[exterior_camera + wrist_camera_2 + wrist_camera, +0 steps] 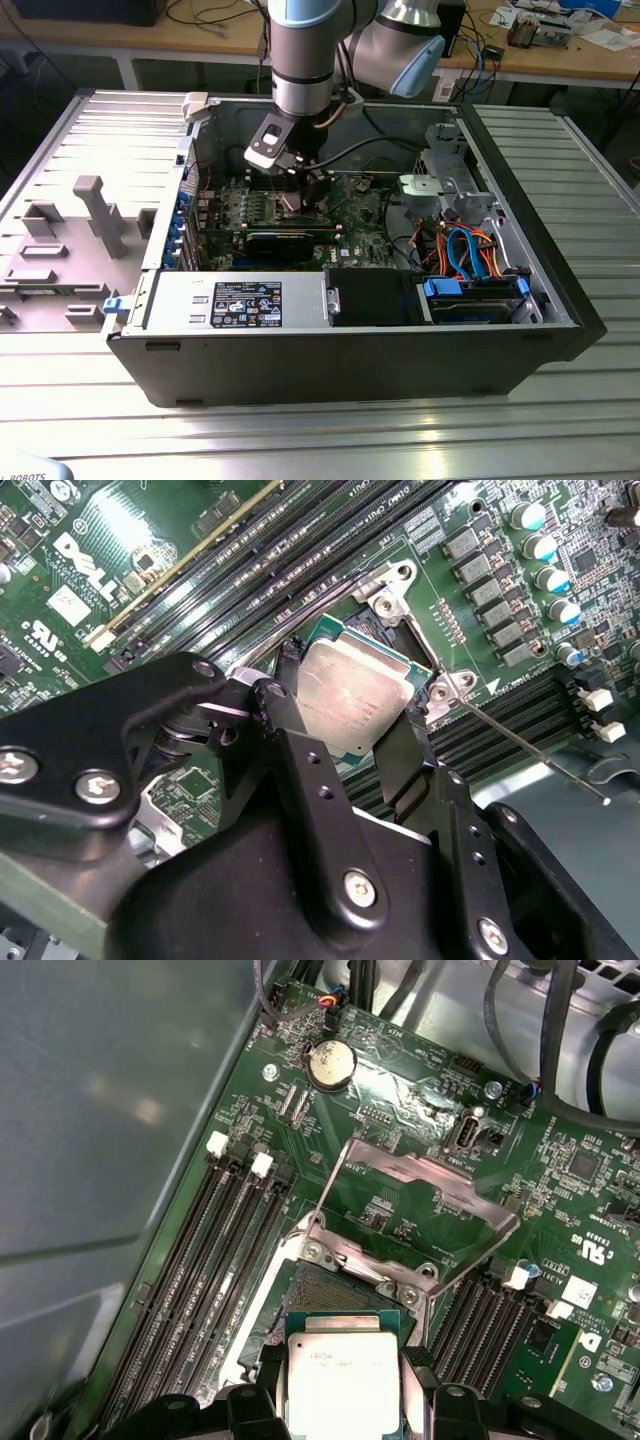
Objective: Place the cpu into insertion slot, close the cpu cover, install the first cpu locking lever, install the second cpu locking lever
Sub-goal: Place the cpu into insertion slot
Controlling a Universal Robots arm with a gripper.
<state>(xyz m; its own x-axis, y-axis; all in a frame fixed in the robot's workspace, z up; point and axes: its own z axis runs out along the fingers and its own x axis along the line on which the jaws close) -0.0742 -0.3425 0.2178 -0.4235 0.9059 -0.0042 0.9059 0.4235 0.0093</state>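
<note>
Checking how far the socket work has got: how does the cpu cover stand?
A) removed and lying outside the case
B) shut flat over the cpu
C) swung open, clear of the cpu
C: in the first wrist view the cpu cover stands swung open, green board showing through its window, while the gripper holds the cpu.

cpu cover (430,1180) raised beside insertion slot (325,1285), RAM slots (200,1280) flanking

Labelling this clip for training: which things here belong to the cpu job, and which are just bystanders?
Job: small square silver-grey cpu chip, gripped in the black pincer; brownish-gold square insertion slot; raised silver hinged cpu cover.
Bystanders: round silver coin battery; long black memory slots; blue and orange cables.
</note>
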